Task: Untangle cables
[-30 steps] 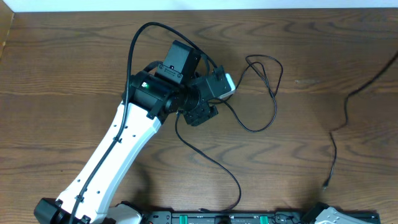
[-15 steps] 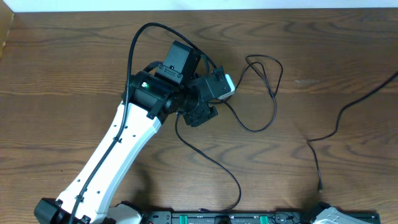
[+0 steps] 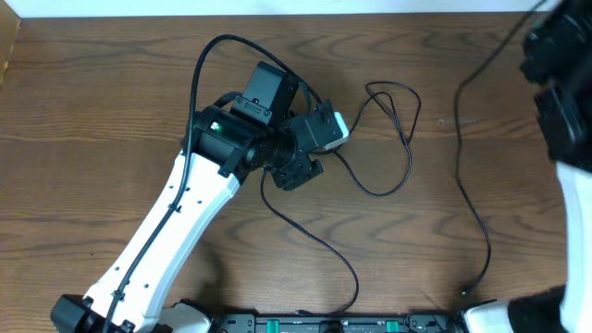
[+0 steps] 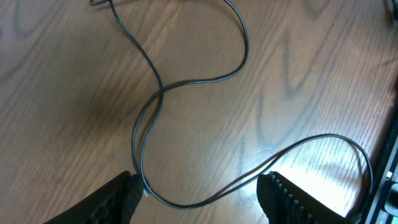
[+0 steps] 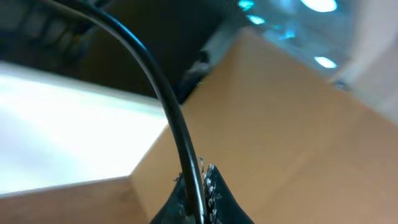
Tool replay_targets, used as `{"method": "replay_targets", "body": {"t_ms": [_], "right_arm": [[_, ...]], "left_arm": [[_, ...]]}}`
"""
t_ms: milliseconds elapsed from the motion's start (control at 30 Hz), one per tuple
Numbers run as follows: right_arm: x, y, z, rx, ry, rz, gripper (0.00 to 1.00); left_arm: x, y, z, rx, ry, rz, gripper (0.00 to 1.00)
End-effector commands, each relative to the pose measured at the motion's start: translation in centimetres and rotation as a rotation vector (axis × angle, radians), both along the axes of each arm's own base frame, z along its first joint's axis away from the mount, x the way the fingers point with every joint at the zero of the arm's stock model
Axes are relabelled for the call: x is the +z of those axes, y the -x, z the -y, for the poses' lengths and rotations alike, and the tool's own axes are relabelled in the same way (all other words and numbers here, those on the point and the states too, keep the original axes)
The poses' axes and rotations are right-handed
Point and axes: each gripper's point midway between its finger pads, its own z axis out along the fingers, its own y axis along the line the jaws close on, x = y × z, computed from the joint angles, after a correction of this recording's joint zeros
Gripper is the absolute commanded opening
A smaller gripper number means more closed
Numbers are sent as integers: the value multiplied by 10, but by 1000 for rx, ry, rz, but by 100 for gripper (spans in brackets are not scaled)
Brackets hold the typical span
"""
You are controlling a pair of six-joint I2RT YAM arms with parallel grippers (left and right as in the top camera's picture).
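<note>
A thin black cable [image 3: 474, 199] hangs from the upper right of the overhead view and trails down across the wooden tabletop [image 3: 111, 102] to a small plug end near the front edge. Its upper part is pinched in the right tool [image 5: 198, 186], whose serrated fingers are closed tight on it in the right wrist view. A second black cable [image 3: 388, 139] lies in loose loops on the tabletop at centre, crossing over itself, with one strand running down toward the front edge. In the left wrist view this cable [image 4: 155, 106] passes between the fingers of the left tool [image 4: 198, 196], which stands partly spread just above it and grips nothing. The two cables lie well apart.
</note>
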Motion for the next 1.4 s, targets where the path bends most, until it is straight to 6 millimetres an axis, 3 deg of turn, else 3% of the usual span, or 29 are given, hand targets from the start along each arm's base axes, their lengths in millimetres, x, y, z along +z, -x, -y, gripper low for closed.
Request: {"method": "replay_targets", "body": {"t_ms": [0, 167, 333, 367, 433, 467, 733, 833, 867, 967, 1100, 1367], "right_arm": [[-30, -37, -7, 192, -193, 27, 1], [-91, -65, 7, 302, -409, -106, 1], [-154, -70, 14, 382, -657, -277, 1], [-179, -68, 17, 359, -709, -358, 1], [-202, -66, 16, 330, -746, -435, 1], [-223, -63, 10, 310, -780, -509, 1], [-296, -48, -27, 280, -931, -773, 1], [-319, -28, -34, 253, -949, -898, 1], [-333, -9, -43, 266, -958, -1012, 1], [-348, 17, -61, 328, -976, -1176, 1], [-358, 31, -73, 338, -1024, -1246, 1], [-363, 30, -62, 75, -1176, -1086, 1]], "left_arm": [[-2, -1, -2, 10, -7, -8, 64], [-2, -1, -2, 10, -8, -8, 64], [-2, 0, -1, 8, -4, -11, 64], [-1, 2, 2, -4, 15, -22, 65], [0, 4, 5, -12, 30, -30, 64], [0, 4, 5, -14, 34, -33, 64], [0, 4, 5, -14, 33, -33, 65], [0, 4, 5, -14, 33, -33, 65], [0, 4, 5, -14, 33, -32, 65], [0, 4, 5, -14, 33, -33, 65], [-2, 4, 5, -14, 30, -38, 64], [-13, 4, 5, -17, 14, -61, 65]]}}
